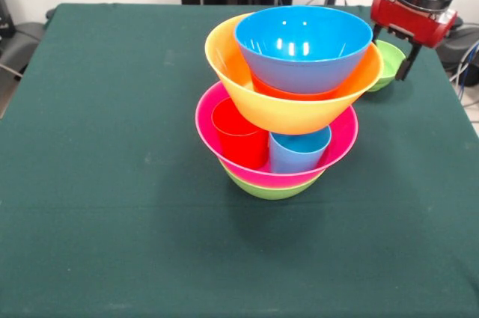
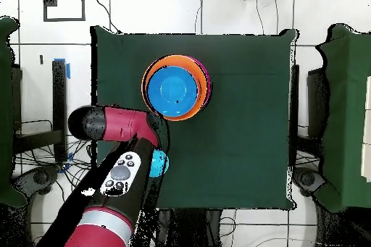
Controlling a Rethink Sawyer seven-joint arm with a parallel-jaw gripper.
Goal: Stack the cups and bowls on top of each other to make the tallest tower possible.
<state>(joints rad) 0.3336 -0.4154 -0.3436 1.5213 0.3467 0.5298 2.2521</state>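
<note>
No readable text, labels, brands or numbers anywhere. Bowls (image 1: 299,71) and cups (image 1: 241,138) plain, unmarked. Arm (image 2: 116,179) carries buttons, markings too small to read. Table cloth (image 1: 112,183) blank.

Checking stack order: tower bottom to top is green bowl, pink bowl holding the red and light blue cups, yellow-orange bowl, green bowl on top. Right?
Not quite. In the front view the top bowl is blue, not green. The rest holds: green bowl, pink bowl, red cup, light blue cup, yellow-orange bowl.
</note>
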